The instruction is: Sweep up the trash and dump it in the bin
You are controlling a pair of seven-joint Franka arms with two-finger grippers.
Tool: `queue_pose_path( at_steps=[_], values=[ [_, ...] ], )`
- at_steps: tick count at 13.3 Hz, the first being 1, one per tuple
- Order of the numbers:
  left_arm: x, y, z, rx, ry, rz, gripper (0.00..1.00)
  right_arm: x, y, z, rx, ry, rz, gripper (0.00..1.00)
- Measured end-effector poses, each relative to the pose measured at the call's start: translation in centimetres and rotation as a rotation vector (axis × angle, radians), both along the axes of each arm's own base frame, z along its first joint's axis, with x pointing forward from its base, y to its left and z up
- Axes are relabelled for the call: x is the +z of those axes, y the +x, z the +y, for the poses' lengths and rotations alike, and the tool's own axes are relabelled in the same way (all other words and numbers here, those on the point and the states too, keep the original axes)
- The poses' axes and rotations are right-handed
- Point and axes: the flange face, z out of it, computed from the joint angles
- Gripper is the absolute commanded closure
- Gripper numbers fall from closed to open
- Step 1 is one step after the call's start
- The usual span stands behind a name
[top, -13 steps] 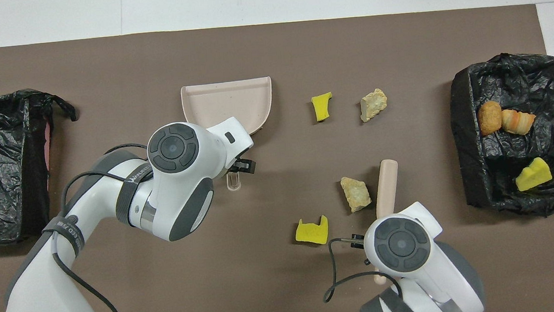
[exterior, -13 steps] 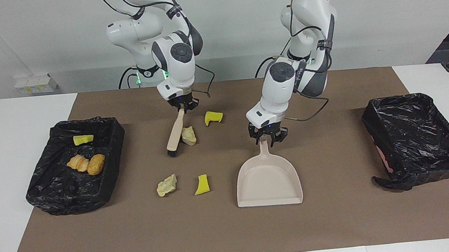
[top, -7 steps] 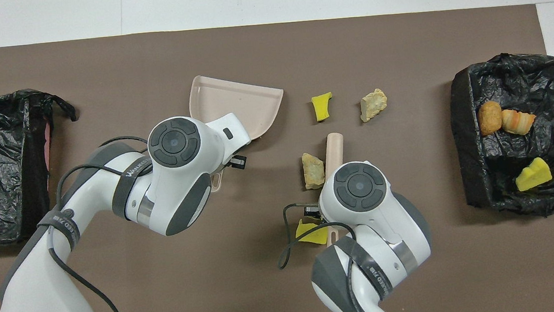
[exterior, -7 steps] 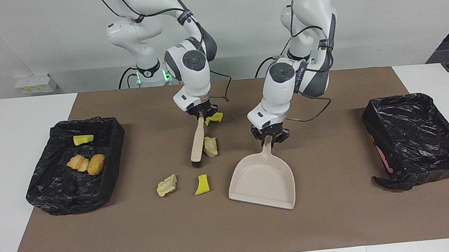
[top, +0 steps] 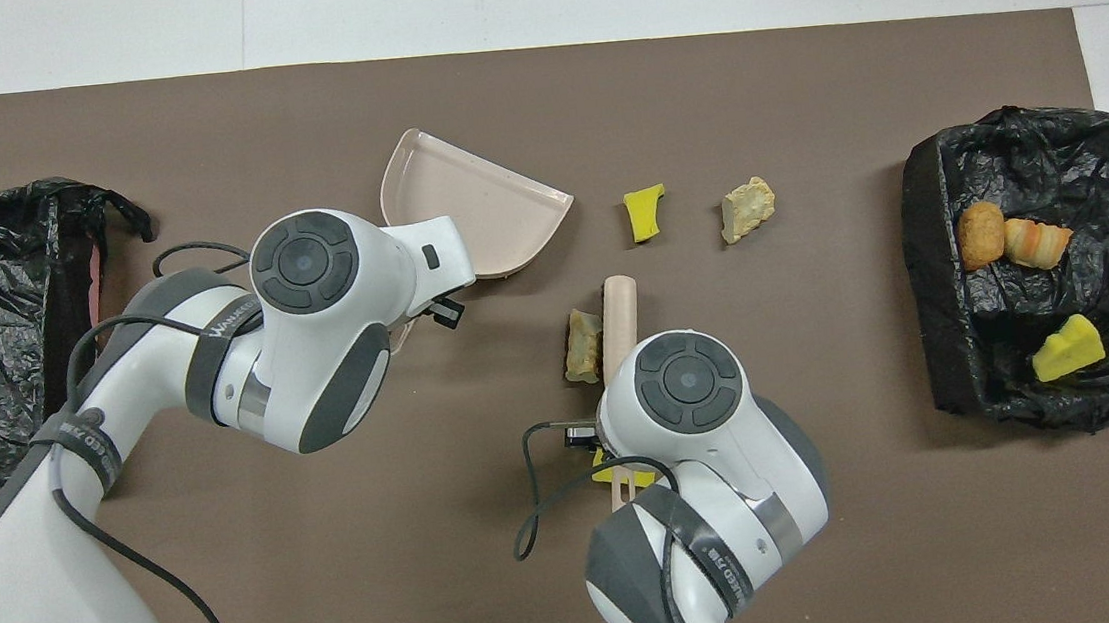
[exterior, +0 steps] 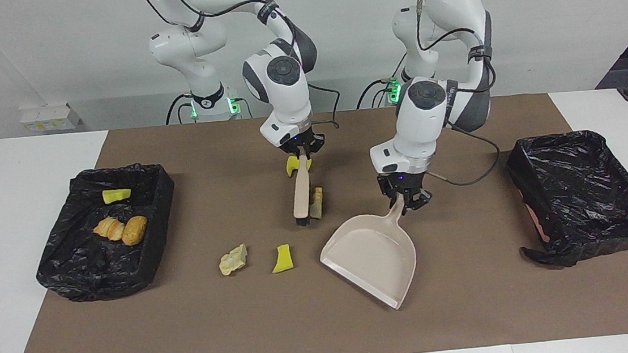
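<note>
Black plastic lines both bins, and the folds of the liner in the bin at the left arm's end (exterior: 585,192) hide whatever its floor holds, while the overhead view cuts that bin off at its edge. The bin at the right arm's end (exterior: 104,229) shows three scraps of the trash: a yellow sponge piece (exterior: 116,195) and two orange-brown lumps (exterior: 122,228). From above, each arm's wrist housing covers its own claw, so the grips read only in the facing view. There the right gripper (exterior: 301,150) is clamped tight on the top of the brush (exterior: 300,192) handle, and the brush head rests on the brown mat (exterior: 473,310) touching a pale beige chunk (exterior: 317,202), which is half hidden by the brush. A yellow sponge piece (exterior: 291,165) lies just under that gripper, mostly covered by it. The left gripper (exterior: 405,201) is closed on the handle of the beige dustpan (exterior: 369,257), whose handle end is hidden among the fingers. One more beige chunk (exterior: 233,259) and one yellow piece (exterior: 282,259) lie apart on the mat, farther from the robots than the brush. Compared with a second ago, the brush and its chunk have travelled toward the left arm's end, and the dustpan has swung partly round so its open mouth slants toward the right arm's end.
</note>
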Motion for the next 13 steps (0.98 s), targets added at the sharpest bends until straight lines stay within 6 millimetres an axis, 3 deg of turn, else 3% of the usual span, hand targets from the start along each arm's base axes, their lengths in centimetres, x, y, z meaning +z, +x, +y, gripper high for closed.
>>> queue_pose_path(
  at_steps=[4,6,10,13],
  values=[
    [3.2,1.7,7.8,-0.32,0.094,-0.023,1.0,3.8,-2.2,-0.9,-0.008,-0.052,0.079,1.0],
    [3.2,1.3,9.9,-0.447,0.131,0.037,1.0,4.3,-3.8,-0.9,-0.053,-0.079,0.116,1.0],
    [-0.2,-1.7,10.0,-0.578,0.153,0.144,1.0,3.5,-9.2,0.9,-0.2,-0.152,0.16,1.0],
    [-1.2,-4.4,8.2,-0.611,0.162,0.171,1.0,2.2,-13.7,2.1,-0.361,-0.24,0.162,1.0]
  ],
)
